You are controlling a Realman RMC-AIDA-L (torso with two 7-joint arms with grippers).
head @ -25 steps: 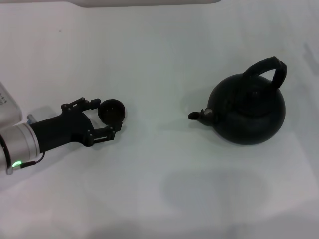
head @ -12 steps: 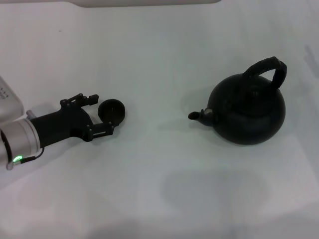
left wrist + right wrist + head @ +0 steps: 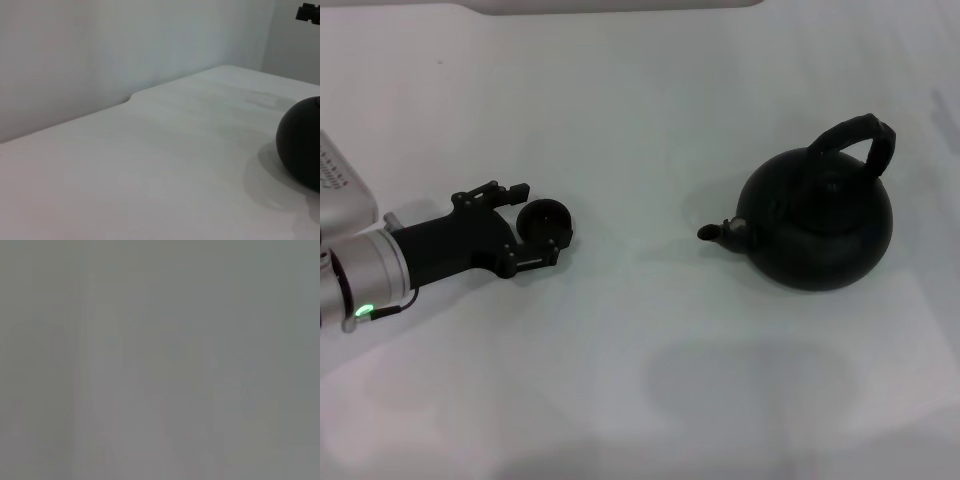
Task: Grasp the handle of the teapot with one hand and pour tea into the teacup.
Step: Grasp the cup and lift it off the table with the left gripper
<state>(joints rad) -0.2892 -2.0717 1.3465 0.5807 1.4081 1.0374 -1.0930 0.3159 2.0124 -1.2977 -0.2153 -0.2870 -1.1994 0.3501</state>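
Teapot (image 3: 817,221): upright on the white table (image 3: 640,120), right side, spout toward the teacup; no markings legible.
Handle (image 3: 858,138): arched above the lid, ungrasped.
Teacup (image 3: 546,222): left, well apart from the teapot.
Left gripper (image 3: 533,226): fingers apart, flanking the cup; hardly moved since earlier.
Right gripper: out of view.
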